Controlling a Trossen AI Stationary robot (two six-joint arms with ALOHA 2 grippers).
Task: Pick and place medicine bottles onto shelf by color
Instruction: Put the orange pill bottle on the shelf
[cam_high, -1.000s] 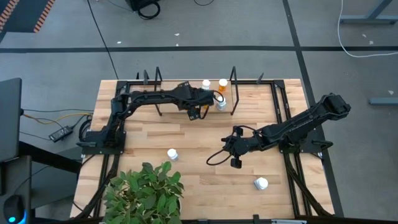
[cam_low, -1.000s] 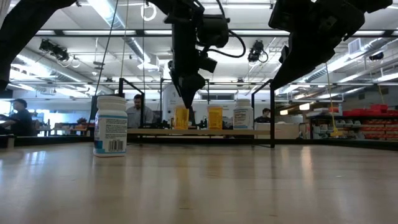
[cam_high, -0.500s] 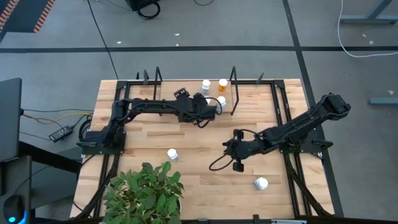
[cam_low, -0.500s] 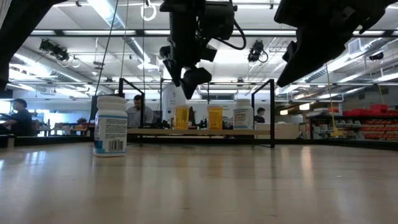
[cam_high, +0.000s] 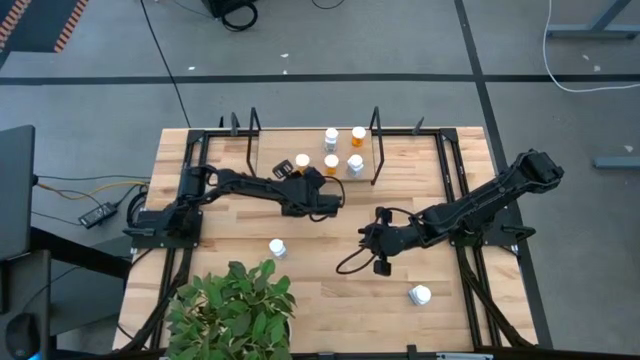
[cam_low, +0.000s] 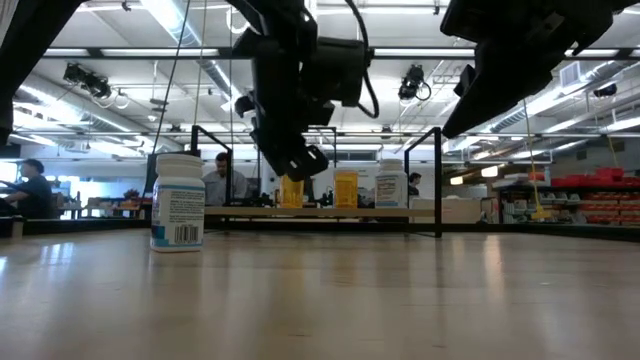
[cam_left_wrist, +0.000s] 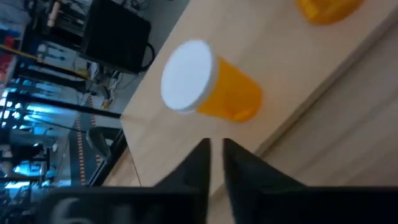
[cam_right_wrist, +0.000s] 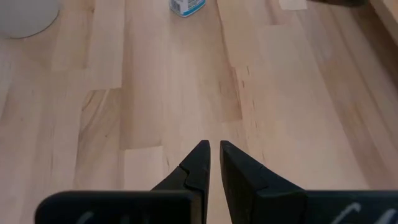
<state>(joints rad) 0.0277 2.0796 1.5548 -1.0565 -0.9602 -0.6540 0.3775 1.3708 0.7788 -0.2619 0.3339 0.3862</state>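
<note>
The shelf (cam_high: 275, 150) stands at the table's far middle between black uprights. On its board stand orange medicine bottles (cam_high: 302, 161) (cam_high: 331, 163) (cam_high: 358, 133) and white ones (cam_high: 331, 134) (cam_high: 354, 163). Two more white bottles (cam_high: 277, 247) (cam_high: 420, 294) stand on the tabletop. My left gripper (cam_high: 318, 183) hovers just in front of the shelf, shut and holding nothing; its wrist view shows the white-capped orange bottle (cam_left_wrist: 211, 87) ahead of the fingertips (cam_left_wrist: 215, 146). My right gripper (cam_high: 364, 236) hangs shut over mid-table, pointing toward the near-left white bottle (cam_right_wrist: 186, 6).
A leafy green plant (cam_high: 235, 310) fills the near left corner. Black rails run along the table's left and right edges beside the arm bases. In the low view the near white bottle (cam_low: 178, 202) stands in front of the shelf (cam_low: 250, 211). People sit in the room beyond.
My left gripper has drawn back from over the shelf toward the near edge and sunk, rolling as it went, and its fingers have come together. Two orange bottles that the arm covered now show standing on the shelf. My right arm has kept still.
</note>
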